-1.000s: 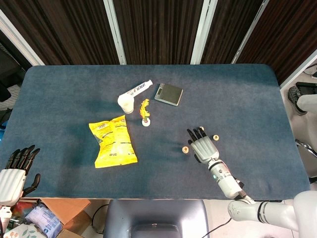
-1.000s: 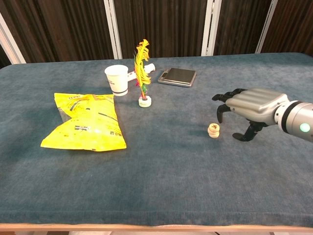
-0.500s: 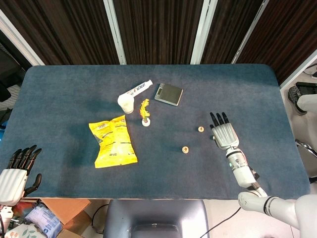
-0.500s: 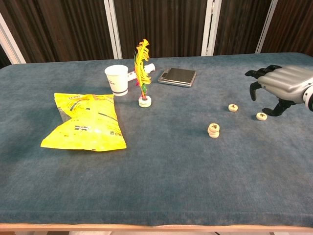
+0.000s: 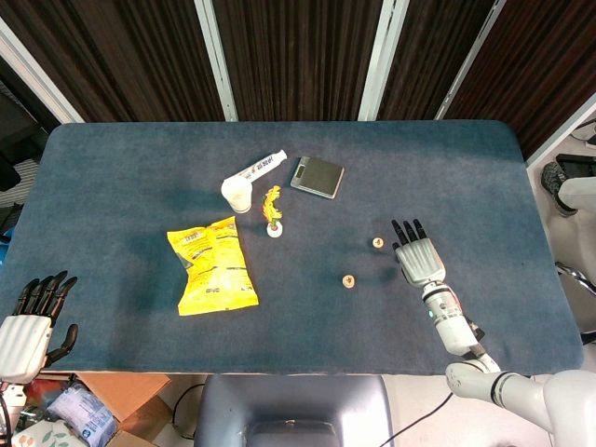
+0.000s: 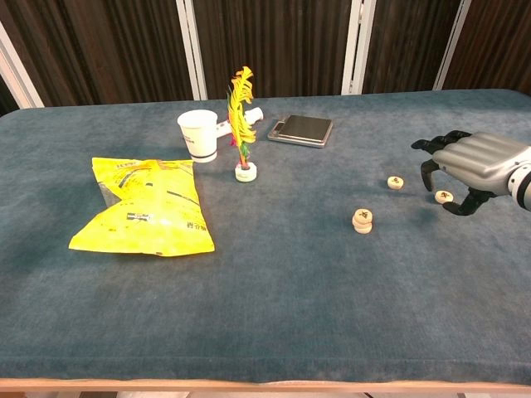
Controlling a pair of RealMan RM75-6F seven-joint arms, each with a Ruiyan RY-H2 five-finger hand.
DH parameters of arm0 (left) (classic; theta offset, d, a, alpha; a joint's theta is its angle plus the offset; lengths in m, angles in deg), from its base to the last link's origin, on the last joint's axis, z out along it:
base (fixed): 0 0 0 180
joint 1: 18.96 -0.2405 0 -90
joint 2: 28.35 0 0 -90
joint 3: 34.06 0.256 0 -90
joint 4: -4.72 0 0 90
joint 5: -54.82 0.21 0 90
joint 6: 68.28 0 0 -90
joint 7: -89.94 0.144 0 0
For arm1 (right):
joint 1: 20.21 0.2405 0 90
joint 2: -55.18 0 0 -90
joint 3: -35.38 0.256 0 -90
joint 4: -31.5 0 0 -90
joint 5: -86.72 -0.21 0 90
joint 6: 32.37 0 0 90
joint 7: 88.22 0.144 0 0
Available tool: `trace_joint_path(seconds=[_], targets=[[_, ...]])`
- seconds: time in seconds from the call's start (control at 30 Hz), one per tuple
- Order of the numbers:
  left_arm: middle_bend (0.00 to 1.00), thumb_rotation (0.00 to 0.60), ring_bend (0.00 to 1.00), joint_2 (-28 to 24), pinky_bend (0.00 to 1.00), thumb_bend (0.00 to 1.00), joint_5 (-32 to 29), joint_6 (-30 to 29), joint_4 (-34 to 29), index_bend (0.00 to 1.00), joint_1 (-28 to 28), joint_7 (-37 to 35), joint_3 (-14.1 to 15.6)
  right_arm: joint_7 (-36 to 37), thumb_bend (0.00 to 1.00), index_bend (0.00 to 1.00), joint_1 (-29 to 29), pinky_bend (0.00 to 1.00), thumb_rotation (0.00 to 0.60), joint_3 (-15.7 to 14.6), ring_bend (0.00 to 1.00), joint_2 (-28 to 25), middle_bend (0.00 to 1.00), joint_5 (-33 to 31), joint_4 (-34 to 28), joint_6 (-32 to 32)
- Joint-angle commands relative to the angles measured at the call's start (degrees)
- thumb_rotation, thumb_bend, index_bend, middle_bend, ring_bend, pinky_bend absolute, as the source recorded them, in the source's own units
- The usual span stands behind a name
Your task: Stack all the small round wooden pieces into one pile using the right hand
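Since half a second earlier, the right hand (image 6: pixel 473 164) has been drawn slightly inward and lowered, so that it is now seen hovering directly over the loose round wooden piece (image 6: pixel 444 196) nearest the table's right side; the pieces themselves have not been shifted. The hand is held palm down with its dark fingers (image 6: pixel 428 172) curled downward and apart; nothing is gripped. Whether the piece beneath is touched by a fingertip cannot be told. In the head view the same hand (image 5: pixel 419 256) is shown flat above the table, and that piece is hidden under it.

The left hand (image 5: pixel 33 321) is seen at the near left corner, above the table, with its fingers spread and nothing held.

The dark blue cloth-covered table (image 5: pixel 130 168) is backed by dark brown slatted panels (image 5: pixel 298 56) divided by pale vertical strips (image 5: pixel 212 56). On the left half a crumpled yellow snack bag (image 6: pixel 145 206) is laid flat. Behind it a white paper cup (image 6: pixel 199 135) is stood upright, with a white tube (image 5: pixel 258 167) lying just beyond it. A flat grey digital scale (image 6: pixel 301 129) is placed near the far middle. A yellow feathered shuttlecock (image 6: pixel 241 124) is stood upright on its white base, just right of the cup.

A small stack of two round wooden pieces (image 6: pixel 362 220) is found near the table's middle right, and a single wooden piece (image 6: pixel 396 182) lies apart between that stack and the right hand.
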Motion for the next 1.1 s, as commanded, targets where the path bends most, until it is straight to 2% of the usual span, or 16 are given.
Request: trace_joint_path(seconds=[0.03,0.43,0.8,1.0,1.1], targets=[[0.02,0.600,0.00,0.0,0.03,0.50,0.0,0.1,0.0,0.00,0.0,0.1,0.1,-0.1,0.48,0.53,-0.2,0.00,0.600,0.2,0.00,0.3,0.04,-0.1,0.7,-0.3],[0.02,0.600,0.00,0.1,0.03,0.50,-0.3,0.4,-0.1,0.00,0.1,0.5,0.0,0.7,0.48,0.54,-0.4,0.00,0.600,1.7,0.00,1.2,0.04,-0.9,3.8,-2.5],[0.02,0.600,0.00,0.2,0.03,0.50,-0.8,0.6,-0.1,0.00,0.2,0.8,-0.3,0.9,0.48,0.60,-0.2,0.00,0.600,2.3,0.00,2.3,0.06,-0.3,5.3,-3.0],[0.02,0.600,0.00,0.1,0.03,0.50,-0.8,0.4,-0.1,0.00,0.1,0.7,-0.3,1.3,0.48,0.64,-0.4,0.00,0.600,2.8,0.00,2.4,0.08,0.3,4.9,-2.5],[0.02,0.600,0.00,0.1,0.03,0.50,-0.8,0.5,-0.2,0.00,0.1,0.8,-0.2,2.2,0.48,0.65,-0.7,0.00,0.600,3.1,0.00,1.4,0.09,1.3,2.7,-1.2]])
